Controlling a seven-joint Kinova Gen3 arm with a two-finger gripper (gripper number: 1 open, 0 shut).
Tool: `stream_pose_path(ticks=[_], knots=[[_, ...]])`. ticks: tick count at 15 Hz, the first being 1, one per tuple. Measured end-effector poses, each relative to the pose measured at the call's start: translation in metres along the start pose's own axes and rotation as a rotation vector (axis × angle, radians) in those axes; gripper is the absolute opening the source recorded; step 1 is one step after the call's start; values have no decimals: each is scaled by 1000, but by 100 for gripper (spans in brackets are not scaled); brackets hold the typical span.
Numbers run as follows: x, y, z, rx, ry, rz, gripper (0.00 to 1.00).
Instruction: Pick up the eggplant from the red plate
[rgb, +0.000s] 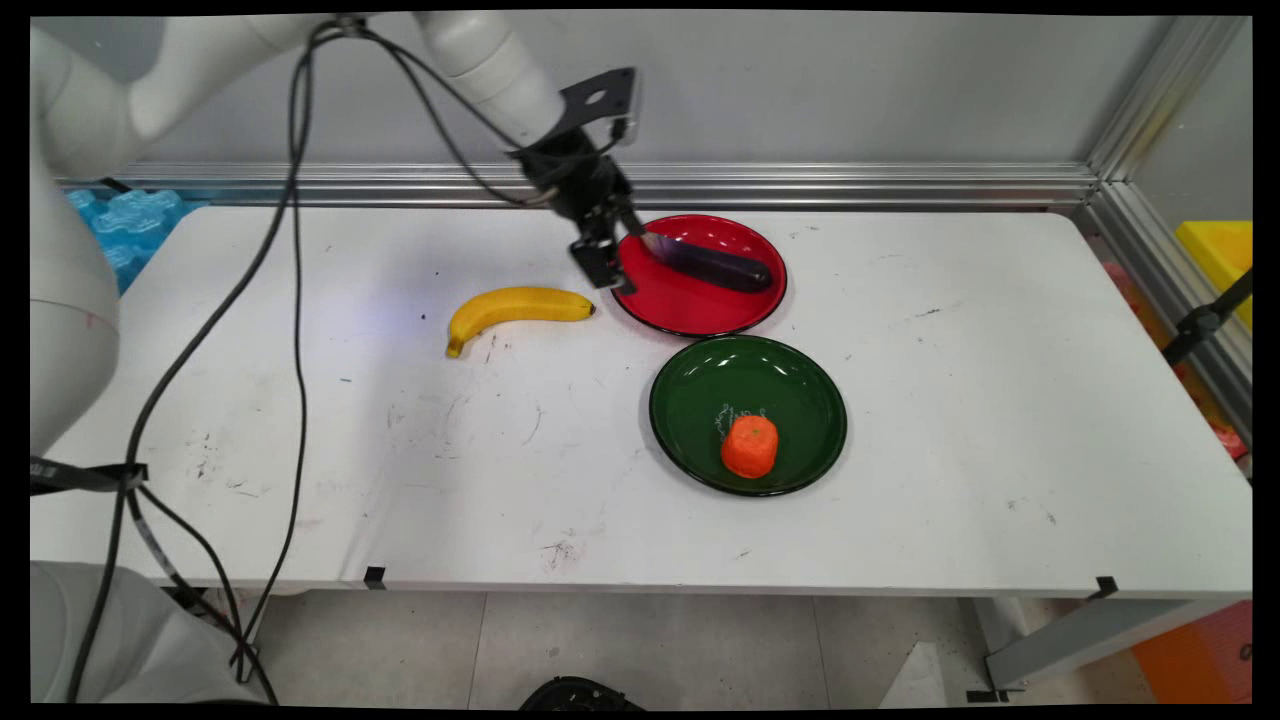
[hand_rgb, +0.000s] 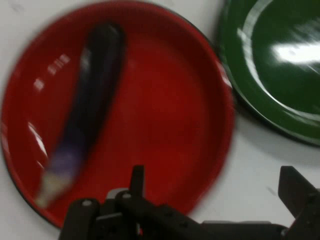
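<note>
While no readable writing shows, claw (rgb: 612, 262) hangs open, empty, above red plate (rgb: 690, 305) rim, beside eggplant (rgb: 712, 265).

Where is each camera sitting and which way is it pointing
Main view: fixed above the table's near side, looking down across the table toward the wall; shows the white arm and gripper.
Hand view: on the hand, looking down along the gripper; its open fingers show.
Shared: red plate, eggplant, green plate.
</note>
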Motion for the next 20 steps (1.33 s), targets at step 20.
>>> stream_pose_path(ticks=[20], knots=[[30, -109, 130, 37, 131, 128, 100]])
